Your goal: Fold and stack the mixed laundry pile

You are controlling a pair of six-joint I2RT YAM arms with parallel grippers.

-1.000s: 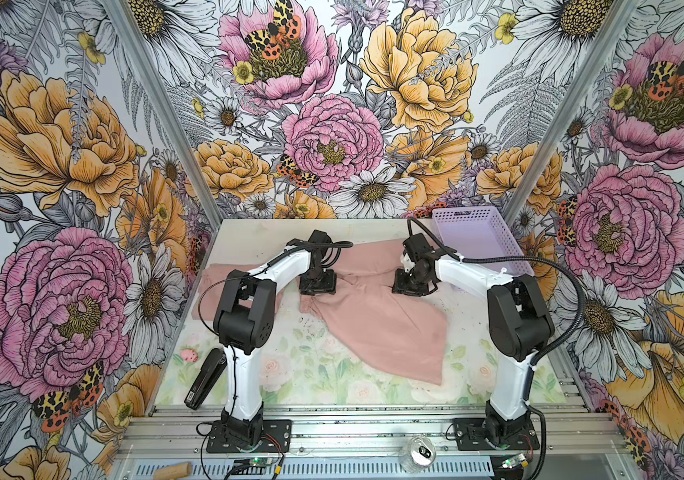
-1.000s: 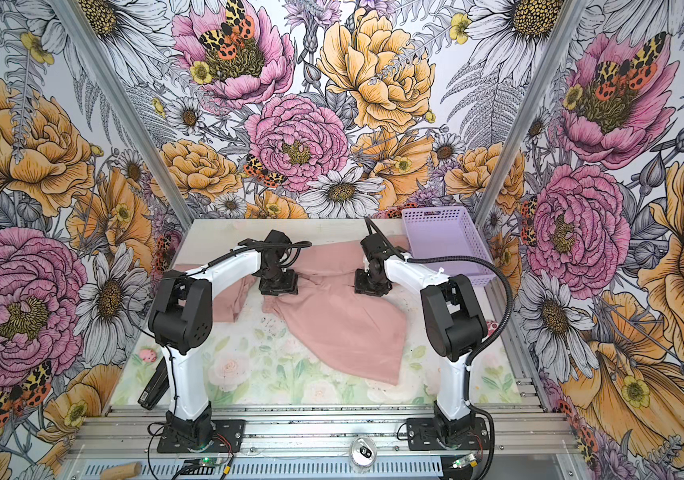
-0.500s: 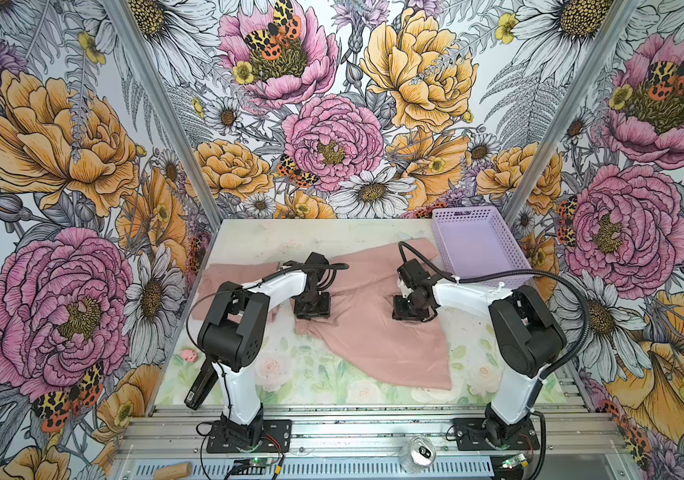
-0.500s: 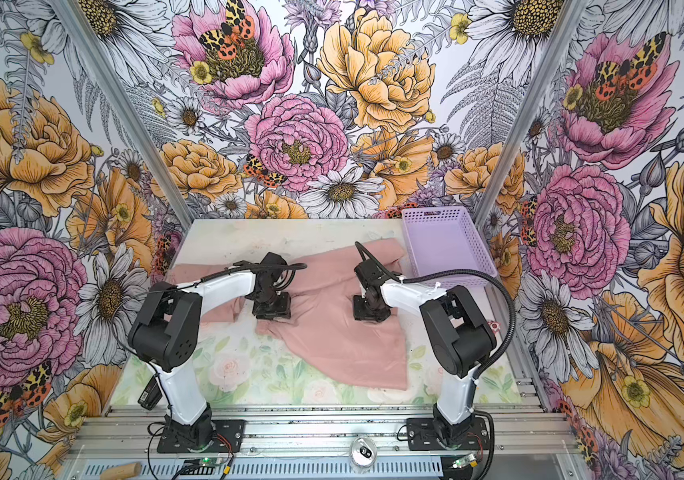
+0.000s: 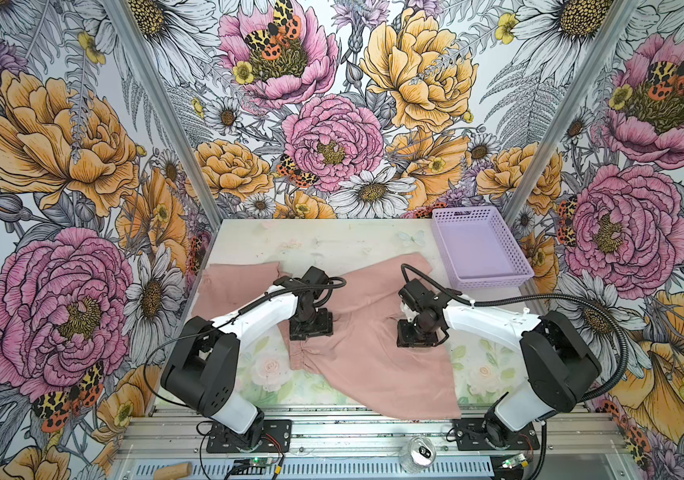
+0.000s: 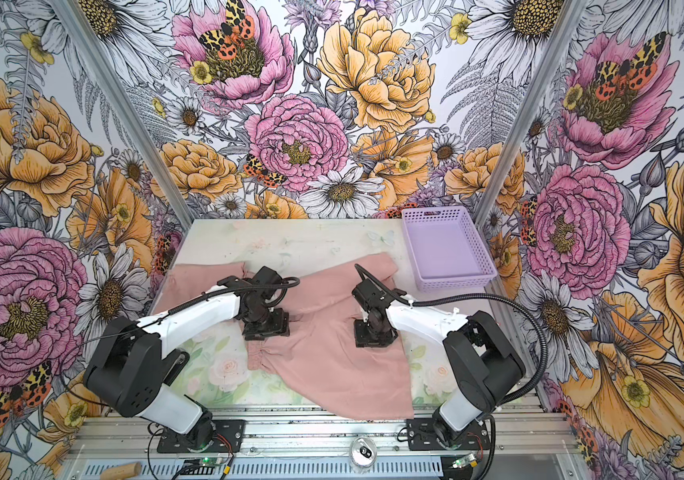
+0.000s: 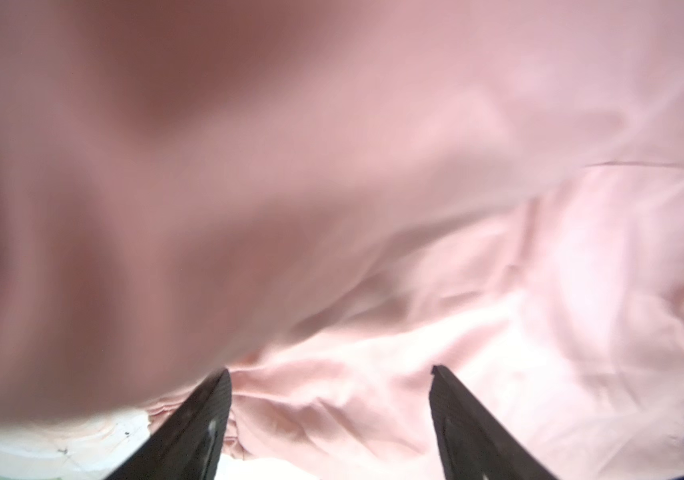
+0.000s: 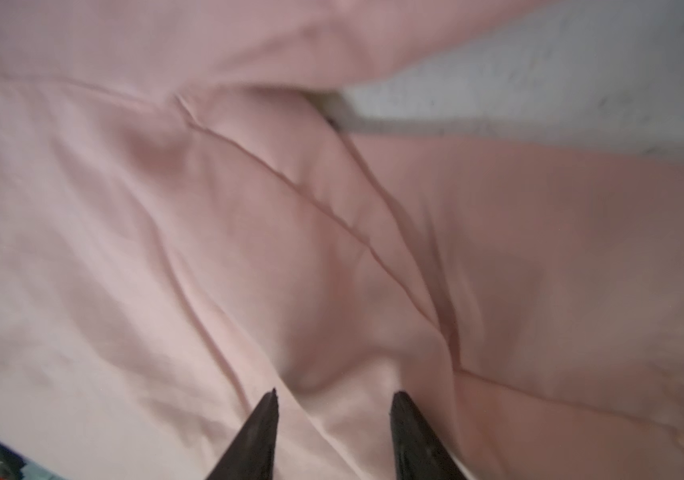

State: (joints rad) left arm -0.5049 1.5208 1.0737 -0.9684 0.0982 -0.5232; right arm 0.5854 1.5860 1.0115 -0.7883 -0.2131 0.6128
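The mixed laundry pile is two dusty-pink pieces on the table. A large garment (image 5: 373, 361) (image 6: 332, 361) lies slantwise from the back middle to the front edge, with a gathered elastic edge (image 5: 302, 353). A smaller piece (image 5: 236, 282) (image 6: 199, 282) lies at the left, partly under the left arm. My left gripper (image 5: 311, 326) (image 6: 266, 324) (image 7: 330, 370) points down at the large garment's left edge, jaws wide open over the cloth. My right gripper (image 5: 417, 334) (image 6: 374, 334) (image 8: 336, 392) points down on its right part, jaws apart with a low fold between the tips.
An empty lavender basket (image 5: 477, 249) (image 6: 444, 249) stands at the back right corner, close to the garment's far corner. Bare table (image 5: 332, 241) shows at the back. A can (image 5: 417, 449) and a wooden peg (image 5: 174, 471) lie on the front rail.
Both arms have drawn back toward the front, dragging the large garment with them; its hem now reaches the front edge. The left jaws have spread wider.
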